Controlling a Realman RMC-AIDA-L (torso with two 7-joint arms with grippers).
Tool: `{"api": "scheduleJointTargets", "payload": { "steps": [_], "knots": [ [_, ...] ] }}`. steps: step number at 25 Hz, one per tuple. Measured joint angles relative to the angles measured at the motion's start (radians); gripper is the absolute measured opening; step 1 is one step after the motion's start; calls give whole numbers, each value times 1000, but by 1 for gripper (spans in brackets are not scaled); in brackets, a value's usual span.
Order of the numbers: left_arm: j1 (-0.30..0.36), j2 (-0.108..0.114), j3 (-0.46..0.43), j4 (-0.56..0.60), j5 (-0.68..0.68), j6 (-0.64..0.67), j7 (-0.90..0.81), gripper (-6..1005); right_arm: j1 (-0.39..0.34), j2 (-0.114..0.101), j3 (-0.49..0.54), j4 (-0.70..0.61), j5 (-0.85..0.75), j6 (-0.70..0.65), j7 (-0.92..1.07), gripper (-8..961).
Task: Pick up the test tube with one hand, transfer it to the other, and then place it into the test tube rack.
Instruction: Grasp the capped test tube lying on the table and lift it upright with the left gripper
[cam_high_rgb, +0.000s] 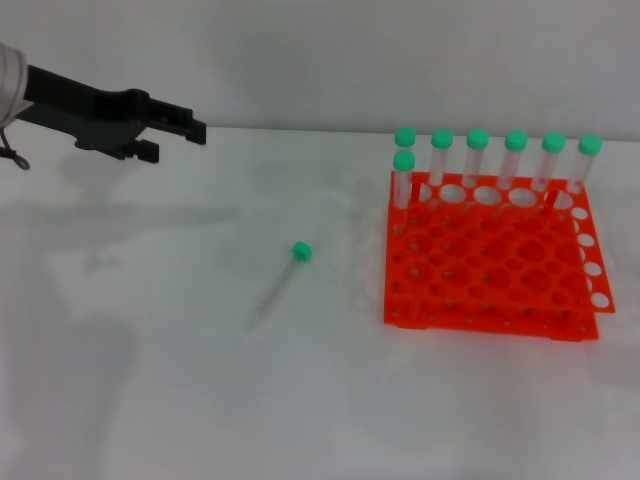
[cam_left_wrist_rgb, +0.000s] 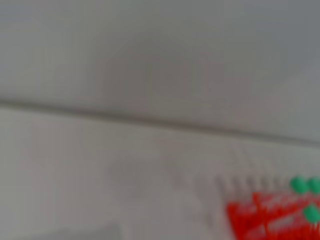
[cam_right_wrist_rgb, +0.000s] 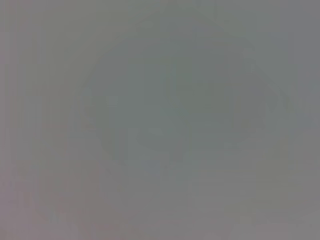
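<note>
My left pincer (cam_high_rgb: 180, 135) hangs at ten o'clock above the counter (cam_high_rgb: 150, 380), holding nothing; its jaws are wide apart. The test tube (cam_high_rgb: 281, 282) lies flat at centre, untouched. At three o'clock the test tube rack (cam_high_rgb: 480, 270) waits. Pick, handover, placing: all left, I judge. Right pincer unseen.

1. Your head view was bright and evenly lit, with soft grey shadows on the white table (cam_high_rgb: 200, 400).
2. Your left wrist view was badly blurred; the test tube rack (cam_left_wrist_rgb: 270, 220) was a smear.
3. Your right wrist view showed only flat grey, possibly defocused.
</note>
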Motion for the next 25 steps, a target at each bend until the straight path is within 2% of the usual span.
{"api": "scheduleJointTargets", "payload": {
  "steps": [2,5,8,12,20,23,25],
  "knots": [
    [-32,-4,-2,-2,86,16,-38,864,0,0,0,0,0,0,0,830],
    [-78,-22,-3,4,217,22,-85,863,3,-1,-1,0,-1,-9,0,830],
    [-134,-56,-4,5,337,14,-121,863,8,-2,-3,0,-5,-19,-1,830],
    [-191,-101,-6,5,433,-4,-136,863,12,-2,-4,0,-6,-32,-1,830],
    [-281,-227,-5,7,625,-162,-192,862,5,-3,0,0,-4,-37,-1,829],
    [-295,-256,-5,27,638,-202,-195,861,5,-3,1,0,-2,-37,-1,829],
    [-299,-262,-5,54,640,-216,-202,861,4,-3,2,0,-1,-38,-1,829]
  ]
}}
